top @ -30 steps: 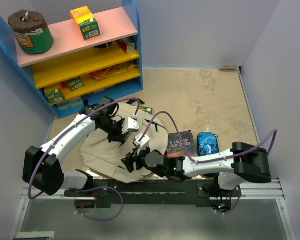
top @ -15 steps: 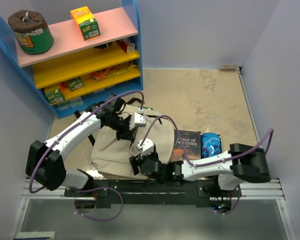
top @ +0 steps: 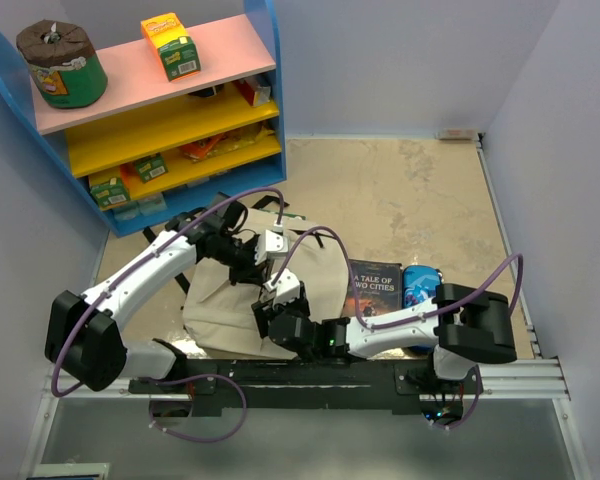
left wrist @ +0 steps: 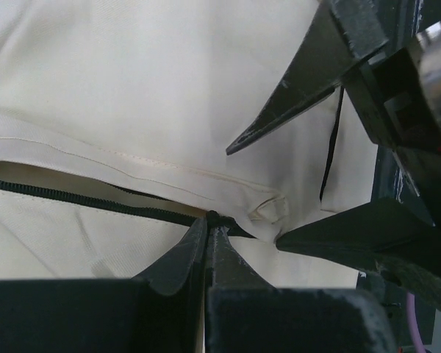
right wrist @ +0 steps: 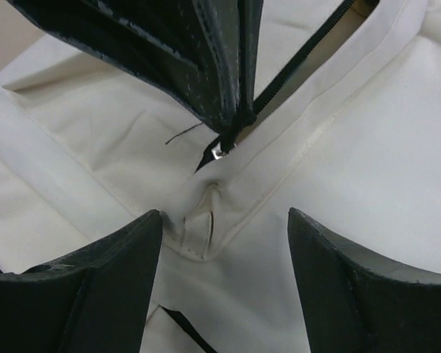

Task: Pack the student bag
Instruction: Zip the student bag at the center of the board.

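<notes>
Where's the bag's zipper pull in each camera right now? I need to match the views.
Top external: not visible, hidden under the left gripper at mid student bag.
Left wrist: zipper pull at bottom centre, pinched in that gripper's shut tips.
Right wrist: at centre, just above the open right gripper.
Shared landmark: the left gripper's shut tips, in all three views.
</notes>
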`<state>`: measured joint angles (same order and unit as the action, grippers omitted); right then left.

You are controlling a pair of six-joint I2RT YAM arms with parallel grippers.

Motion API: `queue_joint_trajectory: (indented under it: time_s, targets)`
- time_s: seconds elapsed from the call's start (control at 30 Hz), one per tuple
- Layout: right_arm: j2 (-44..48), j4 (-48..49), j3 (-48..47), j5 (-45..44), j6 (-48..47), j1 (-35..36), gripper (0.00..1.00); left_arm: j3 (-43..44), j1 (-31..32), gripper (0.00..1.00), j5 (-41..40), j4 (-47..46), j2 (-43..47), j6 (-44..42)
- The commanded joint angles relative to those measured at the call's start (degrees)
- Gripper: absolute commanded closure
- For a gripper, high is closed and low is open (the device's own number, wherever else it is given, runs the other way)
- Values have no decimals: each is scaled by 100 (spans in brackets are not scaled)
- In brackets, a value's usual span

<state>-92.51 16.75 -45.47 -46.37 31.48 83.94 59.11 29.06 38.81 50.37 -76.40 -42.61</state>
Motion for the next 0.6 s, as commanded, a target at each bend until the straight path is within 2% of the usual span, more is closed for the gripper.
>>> queue_joint_trajectory:
  time_s: [0.0, 0.07, 0.17, 0.2, 0.27, 0.3, 0.57]
  targets:
    - [-92, 802, -102, 163, -204, -88, 30, 65, 47, 100, 400, -177, 196, 51]
    - [-144, 812, -93, 260, -187, -106, 35, 57, 47, 100, 365, -150, 204, 51]
    - [-136, 934, 38, 400, -99, -124, 51, 22, 47, 100, 321, -124, 231, 16]
    - [-118, 970, 91, 427, -81, -124, 66, -5, 47, 100, 303, -141, 240, 25]
    - [-57, 962, 179, 497, -20, -124, 83, -31, 47, 100, 259, -159, 275, 25]
    - [-31, 935, 205, 506, 7, -124, 98, -57, 47, 100, 242, -176, 275, 33]
    - [365, 917, 812, 655, 297, -115, 100, -198, 38, 100, -127, -326, 178, -37]
